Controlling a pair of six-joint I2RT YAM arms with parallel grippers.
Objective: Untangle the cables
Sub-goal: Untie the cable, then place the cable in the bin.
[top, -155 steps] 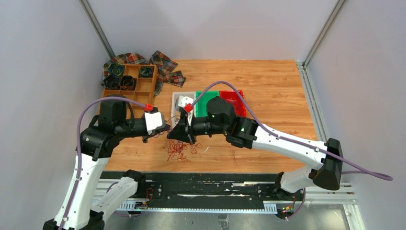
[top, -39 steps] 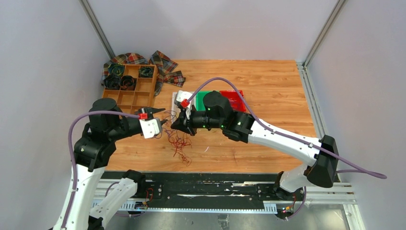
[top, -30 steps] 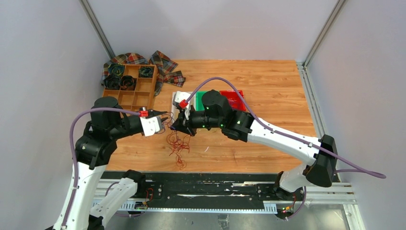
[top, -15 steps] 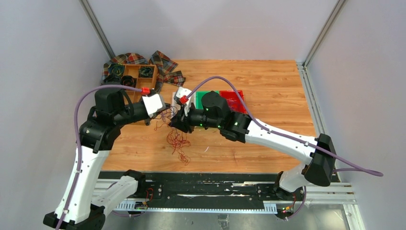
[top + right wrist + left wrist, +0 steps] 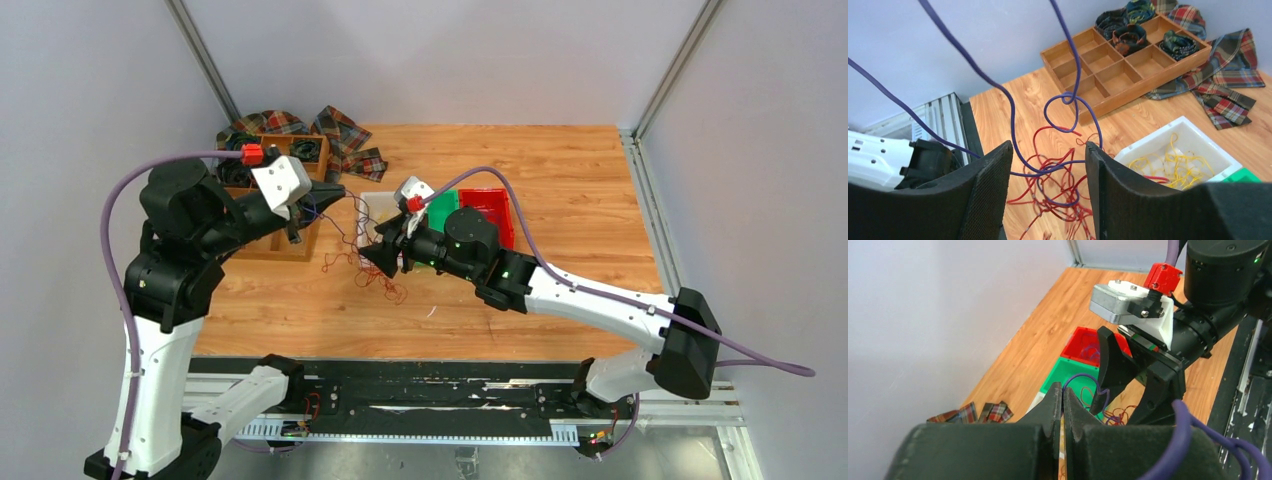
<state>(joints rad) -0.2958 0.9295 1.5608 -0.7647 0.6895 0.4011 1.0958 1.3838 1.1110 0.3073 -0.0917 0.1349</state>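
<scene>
The cables are a loose clump of red-brown and purple wires [image 5: 385,280] on the wooden table, just below my right gripper [image 5: 372,258]. My left gripper [image 5: 338,190] is raised at the back left. It is shut on one purple cable [image 5: 1083,377], which hangs slack down into the clump. In the left wrist view its jaws [image 5: 1063,395] are pressed together with the purple loop coming out of the tips. My right gripper [image 5: 1048,150] stands open over the red tangle [image 5: 1063,195]. The purple cable [image 5: 1010,107] passes between its fingers without being gripped.
A white bin [image 5: 378,208] holding yellow wires [image 5: 1178,167] sits beside a green bin [image 5: 440,205] and a red bin [image 5: 490,215]. At the back left are a wooden compartment tray [image 5: 1118,75] with dark rolls and plaid cloth [image 5: 345,135].
My left gripper shut on the purple cable and rose up and back to the left, lifting it. My right gripper opened and let go of the clump, which shifted toward the back.
</scene>
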